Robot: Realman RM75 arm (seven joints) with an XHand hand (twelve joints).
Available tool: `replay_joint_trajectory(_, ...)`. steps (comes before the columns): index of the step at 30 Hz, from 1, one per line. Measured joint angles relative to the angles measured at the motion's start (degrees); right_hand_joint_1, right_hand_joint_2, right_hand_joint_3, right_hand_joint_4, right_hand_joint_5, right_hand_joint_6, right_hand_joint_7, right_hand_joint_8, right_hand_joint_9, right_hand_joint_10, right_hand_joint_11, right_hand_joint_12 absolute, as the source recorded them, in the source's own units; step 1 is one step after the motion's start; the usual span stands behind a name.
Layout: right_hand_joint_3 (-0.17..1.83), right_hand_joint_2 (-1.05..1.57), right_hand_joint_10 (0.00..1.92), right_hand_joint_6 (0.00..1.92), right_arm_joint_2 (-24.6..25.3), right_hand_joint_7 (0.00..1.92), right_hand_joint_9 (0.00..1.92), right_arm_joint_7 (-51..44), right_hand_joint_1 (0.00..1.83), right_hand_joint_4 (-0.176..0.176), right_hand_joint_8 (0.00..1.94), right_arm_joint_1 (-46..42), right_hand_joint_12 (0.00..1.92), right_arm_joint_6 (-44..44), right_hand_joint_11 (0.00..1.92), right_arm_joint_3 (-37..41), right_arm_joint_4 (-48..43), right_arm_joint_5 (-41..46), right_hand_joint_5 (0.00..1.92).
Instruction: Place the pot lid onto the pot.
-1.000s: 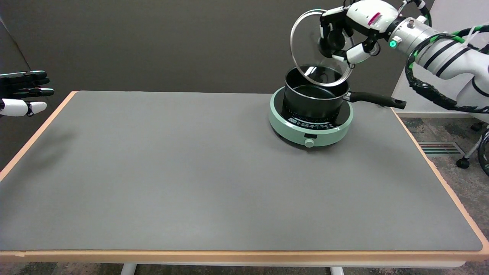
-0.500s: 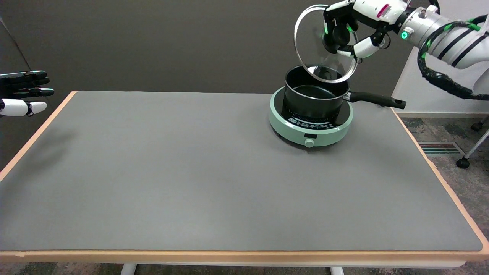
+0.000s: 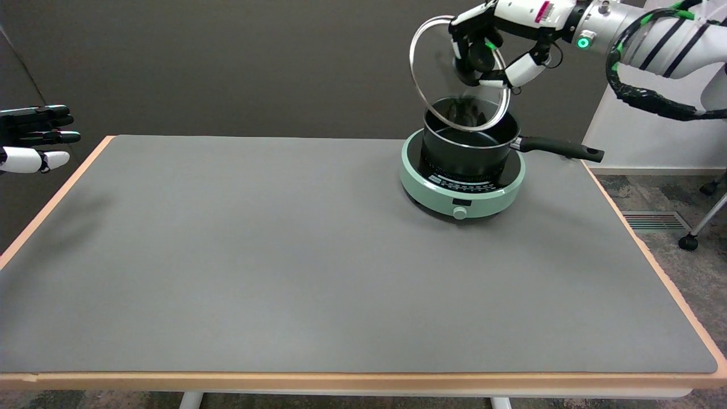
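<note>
Overhead, right hand [image 3: 491,48] gripping tilted glass lid [image 3: 448,79] above black pot [image 3: 468,145], no legible writing.

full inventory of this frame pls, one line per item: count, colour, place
pot lid: 1, clear glass with metal rim and black knob, held tilted in the air above the pot
pot: 1, black, long handle pointing to the picture's right, standing on the cooker
cooker: 1, mint green with black top and a front knob, far right part of the table
table: 1, grey top with light wood edge, fills most of the view
caster wheel: 2, black, on the carpet at the right edge
floor vent: 1, striped, on the carpet right of the table
right hand: 1, black and white, grips the lid's knob, upper right
left hand: 1, black and white, in the air at the left edge
</note>
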State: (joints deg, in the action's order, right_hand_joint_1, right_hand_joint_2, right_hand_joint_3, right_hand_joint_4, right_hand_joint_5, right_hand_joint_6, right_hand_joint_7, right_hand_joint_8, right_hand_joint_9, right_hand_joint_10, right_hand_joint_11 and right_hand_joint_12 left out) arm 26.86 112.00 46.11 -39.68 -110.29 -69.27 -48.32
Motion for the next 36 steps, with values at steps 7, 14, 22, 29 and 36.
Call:
replay_joint_trajectory(7, 0.8, 0.78, 1.87, 1.51, 0.4, 0.89, 0.79, 1.0, 1.36, 0.176, 1.41, 6.2, 1.34, -3.1, 0.71, -6.3, 3.2, -1.9, 0.59)
replay_joint_trajectory(14, 0.8, 0.78, 1.87, 1.51, 1.0, 0.89, 0.78, 1.8, 1.36, 0.176, 1.41, 11.4, 1.34, -3.9, 0.71, -11.3, 7.5, -4.8, 0.58)
replay_joint_trajectory(22, 0.8, 0.78, 1.88, 1.52, 2.3, 0.89, 0.78, 2.8, 1.36, 0.176, 1.41, 18.9, 1.33, -4.4, 0.7, -20.3, 12.8, -6.2, 0.58)
replay_joint_trajectory(29, 0.8, 0.78, 1.88, 1.52, 4.5, 0.89, 0.78, 3.9, 1.36, 0.176, 1.41, 25.6, 1.34, -5.0, 0.7, -28.1, 18.5, -6.6, 0.58)
replay_joint_trajectory(36, 0.8, 0.78, 1.88, 1.52, 6.4, 0.89, 0.78, 4.8, 1.36, 0.176, 1.42, 29.7, 1.33, -5.8, 0.7, -32.3, 23.4, -7.3, 0.58)
